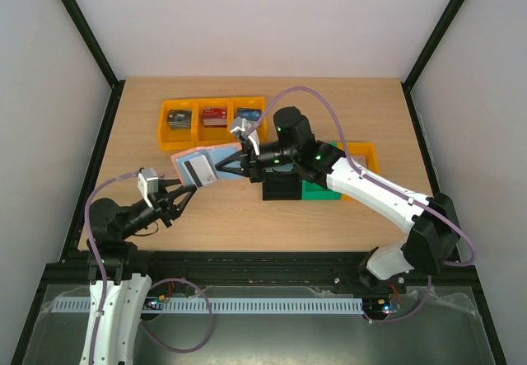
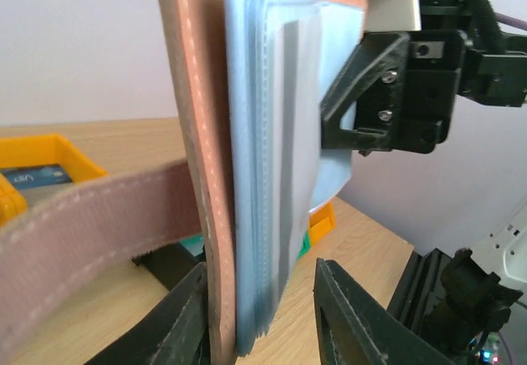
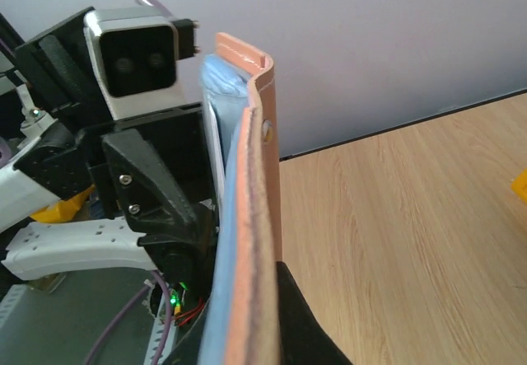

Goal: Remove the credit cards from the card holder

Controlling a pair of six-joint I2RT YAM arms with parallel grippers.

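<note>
The card holder [image 1: 198, 164] is held open above the table, pale blue inside with pinkish edging. A pale card [image 1: 200, 170] with a dark stripe sits in its pocket; no teal card shows. My right gripper [image 1: 233, 164] is shut on the holder's right edge; in the right wrist view [image 3: 247, 332] it pinches the holder [image 3: 255, 217] edge-on. My left gripper [image 1: 184, 195] is open at the holder's near-left edge. In the left wrist view [image 2: 259, 299] the holder's blue sleeves [image 2: 263, 175] stand between my jaws, with a gap on the right side.
A yellow three-part bin [image 1: 212, 120] with small items stands at the back. A black bin [image 1: 282, 189], a green bin [image 1: 323, 192] and an orange bin [image 1: 360, 152] lie under my right arm. The holder's brown strap [image 2: 82, 217] hangs to the left.
</note>
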